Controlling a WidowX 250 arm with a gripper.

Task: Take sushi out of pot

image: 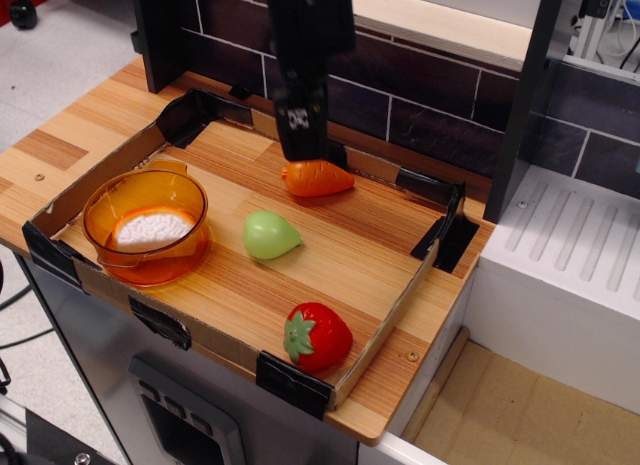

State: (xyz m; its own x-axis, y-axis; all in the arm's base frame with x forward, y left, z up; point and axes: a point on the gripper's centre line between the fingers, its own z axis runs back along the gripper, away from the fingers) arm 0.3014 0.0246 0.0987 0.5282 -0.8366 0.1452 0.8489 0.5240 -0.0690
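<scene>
Jaws (300, 150) above carrot (317, 178), well apart from potted sushi (152, 228).

Bright, even overhead light, soft short shadows, faint glare on the strawberry (318, 337); sharp except for the motion-blurred arm.

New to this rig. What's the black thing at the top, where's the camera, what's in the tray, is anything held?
One camera looks down at an angle from the front of a wooden counter. The black column is the robot arm, ending in its tool, which hangs at the back of a cardboard-edged tray. It holds nothing that I can see; whether its jaws are open is unclear. Just below it lies an orange toy carrot. Also in the tray: a green pear, a red strawberry, and at left an orange pot with the sushi inside, rice side up.
</scene>
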